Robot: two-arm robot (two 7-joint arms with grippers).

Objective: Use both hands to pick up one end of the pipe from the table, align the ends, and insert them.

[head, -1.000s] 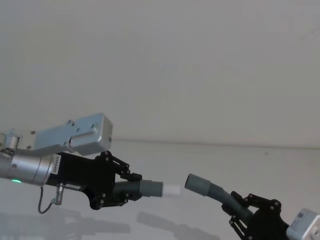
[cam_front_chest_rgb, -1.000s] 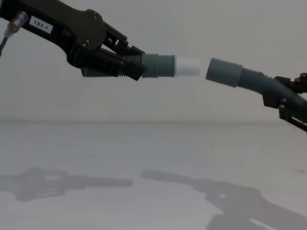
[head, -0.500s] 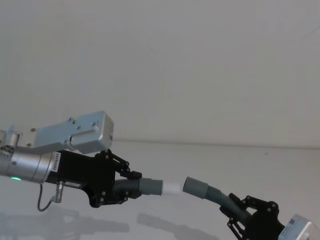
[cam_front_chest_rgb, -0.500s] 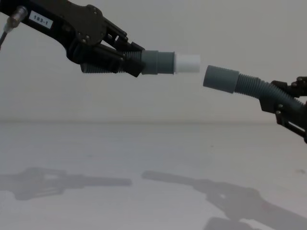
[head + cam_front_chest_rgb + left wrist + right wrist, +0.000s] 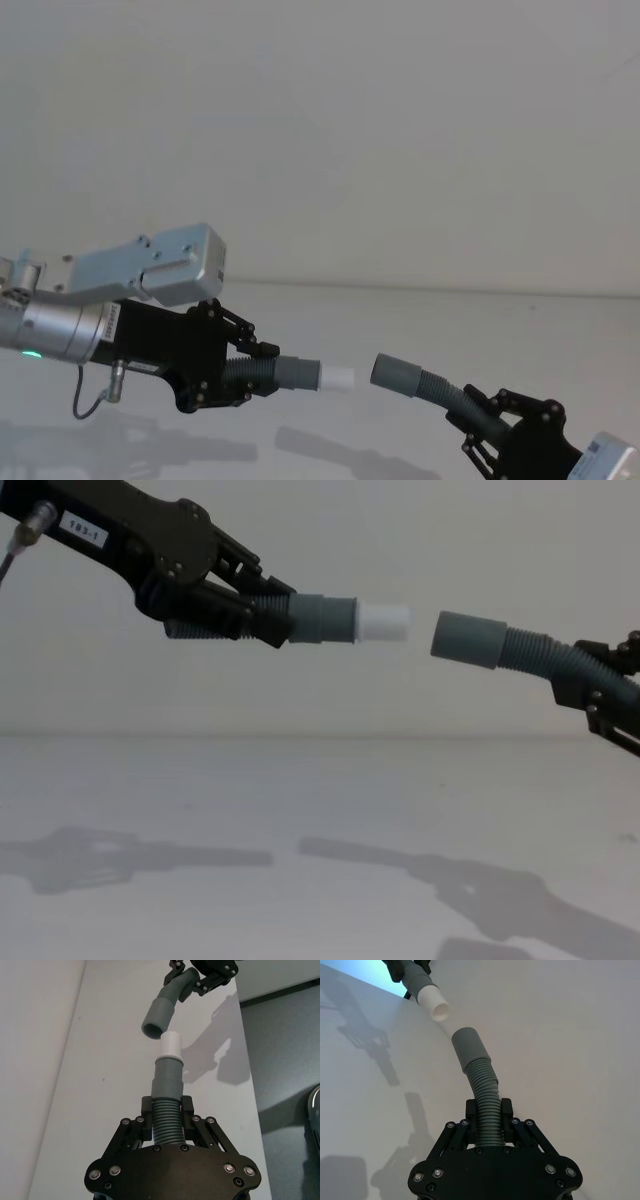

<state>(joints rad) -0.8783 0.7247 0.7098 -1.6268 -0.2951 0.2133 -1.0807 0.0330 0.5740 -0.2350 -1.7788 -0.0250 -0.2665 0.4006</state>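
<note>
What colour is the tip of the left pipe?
White tip, on a grey cuff; it shows best in the chest view.

**Materials and Surface Finish**

Left gripper [image 5: 262, 618] and right gripper [image 5: 603, 696]: black matt plastic. Both clamp ribbed grey flexible hose. White-tipped cuff [image 5: 350, 621]: smooth plastic, centre frame. Plain open cuff [image 5: 468, 639]: smooth matt grey. Table [image 5: 300, 800]: white, matt, lower frame.

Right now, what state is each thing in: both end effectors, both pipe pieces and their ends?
Left end effector: shut on the white-tipped pipe piece, held above the table.
Right end effector: shut on the open-cuff pipe piece, also in the air.
White tip: outside the cuff, not inserted.
Open cuff: facing the tip, a gap between them.
</note>
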